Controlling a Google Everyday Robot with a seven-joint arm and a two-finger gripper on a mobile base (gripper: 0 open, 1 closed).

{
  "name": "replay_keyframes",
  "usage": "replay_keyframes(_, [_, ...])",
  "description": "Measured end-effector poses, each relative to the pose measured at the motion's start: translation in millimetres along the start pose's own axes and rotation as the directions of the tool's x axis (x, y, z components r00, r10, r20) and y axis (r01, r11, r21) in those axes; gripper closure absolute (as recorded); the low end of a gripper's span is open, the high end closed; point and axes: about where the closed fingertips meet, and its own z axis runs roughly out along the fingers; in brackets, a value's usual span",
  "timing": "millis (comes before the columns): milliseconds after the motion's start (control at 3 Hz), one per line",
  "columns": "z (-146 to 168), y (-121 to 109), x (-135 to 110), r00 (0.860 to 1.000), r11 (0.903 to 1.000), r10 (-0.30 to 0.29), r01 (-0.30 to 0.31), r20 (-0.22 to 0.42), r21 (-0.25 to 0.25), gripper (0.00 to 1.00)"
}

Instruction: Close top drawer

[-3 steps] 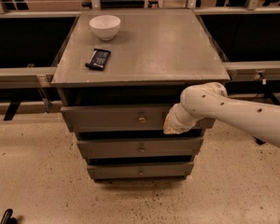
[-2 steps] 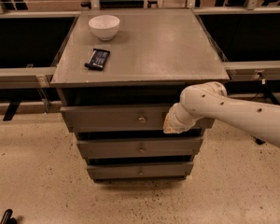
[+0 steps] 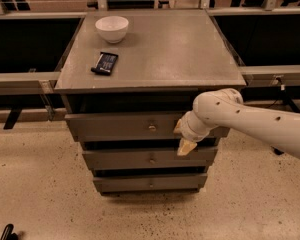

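At the top drawer (image 3: 115, 126), right of its knob (image 3: 152, 128), we see the gripper (image 3: 182, 137), fingers (image 3: 186, 147) spread; bowl (image 3: 112, 29) and dark packet (image 3: 105, 63) lie on the cabinet top (image 3: 170, 49).

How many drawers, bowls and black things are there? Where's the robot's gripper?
Drawers: 3 (top drawer, middle drawer, bottom drawer)
White bowl: 1
Black flat object: 1
Gripper: 1, at the top drawer's front, right part
Total: 6
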Motion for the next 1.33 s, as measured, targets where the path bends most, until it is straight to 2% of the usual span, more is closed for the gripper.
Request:
replay_keyframes(333, [0, 0, 0, 1.0, 1.0, 0.0, 0.0, 0.0, 0.0, 0.0])
replay_keyframes(1000, [-1, 4, -2, 1.0, 1.0, 0.0, 0.0, 0.0, 0.0, 0.0])
replay_keyframes(1333, [-32, 13, -24, 0.997, 0.9966, -0.037, 0.031, 0.073, 0.076, 0.0])
